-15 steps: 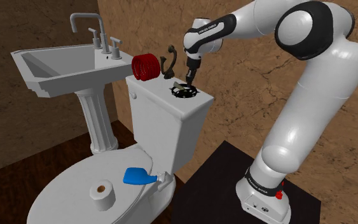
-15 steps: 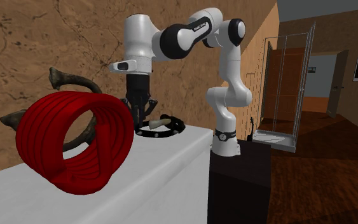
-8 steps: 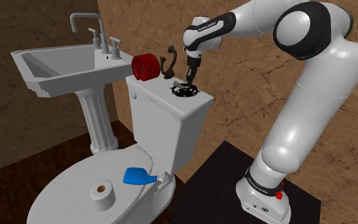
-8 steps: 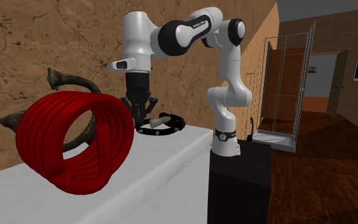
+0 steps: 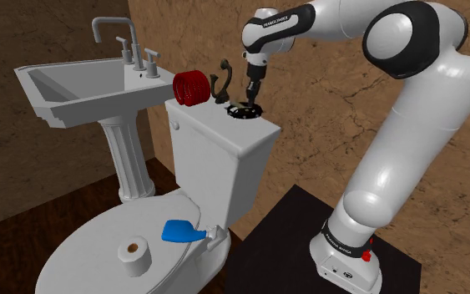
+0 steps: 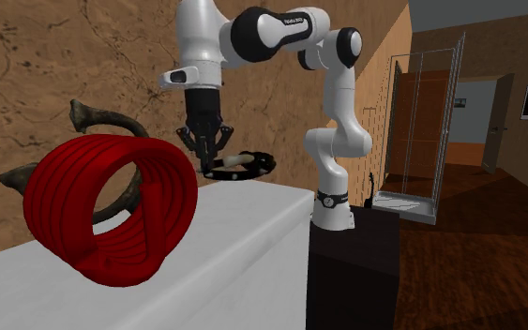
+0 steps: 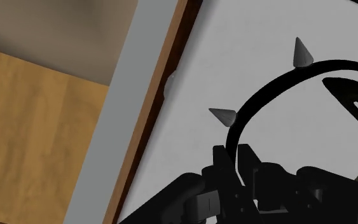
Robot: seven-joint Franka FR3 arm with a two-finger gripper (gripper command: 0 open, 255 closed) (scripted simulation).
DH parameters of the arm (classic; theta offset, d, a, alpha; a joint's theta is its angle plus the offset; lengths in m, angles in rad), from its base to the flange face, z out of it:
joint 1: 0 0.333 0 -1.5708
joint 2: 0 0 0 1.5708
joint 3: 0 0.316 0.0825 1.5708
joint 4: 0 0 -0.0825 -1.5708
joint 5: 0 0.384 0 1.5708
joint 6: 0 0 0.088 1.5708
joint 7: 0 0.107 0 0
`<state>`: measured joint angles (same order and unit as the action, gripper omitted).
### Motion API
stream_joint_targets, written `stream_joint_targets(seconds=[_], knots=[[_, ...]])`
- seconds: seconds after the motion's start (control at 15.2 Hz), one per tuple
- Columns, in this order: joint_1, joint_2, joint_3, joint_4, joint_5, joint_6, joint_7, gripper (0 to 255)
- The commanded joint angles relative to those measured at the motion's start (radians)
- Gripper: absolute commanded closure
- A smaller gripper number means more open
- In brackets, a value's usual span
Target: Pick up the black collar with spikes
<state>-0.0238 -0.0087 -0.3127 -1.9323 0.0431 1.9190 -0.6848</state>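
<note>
A brown-walled bathroom: in the shoulder view a white toilet's tank lid [image 5: 212, 123] carries a red ribbed ring [image 5: 192, 87]. The end effector [image 5: 250, 95] hangs over the lid's end toward that view's right, clenched on the black spiked collar [image 5: 243, 109]. The second exterior view shows the collar clear of the lid, jutting sideways from the fingertips. In the wrist view the fingers pinch one thin spot of the band, beside a spike [image 7: 224, 116]. Held off-centre like that, the hoop could swing or slip out under a quick move.
</note>
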Motion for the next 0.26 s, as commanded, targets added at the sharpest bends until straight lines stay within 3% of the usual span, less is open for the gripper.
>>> stream_joint_targets(seconds=[0.0,0.2], knots=[[-0.009,-0.015,-0.008,0.028,-0.025,0.009,0.007,255],[-0.011,-0.017,-0.006,0.042,-0.025,-0.007,0.008,255]])
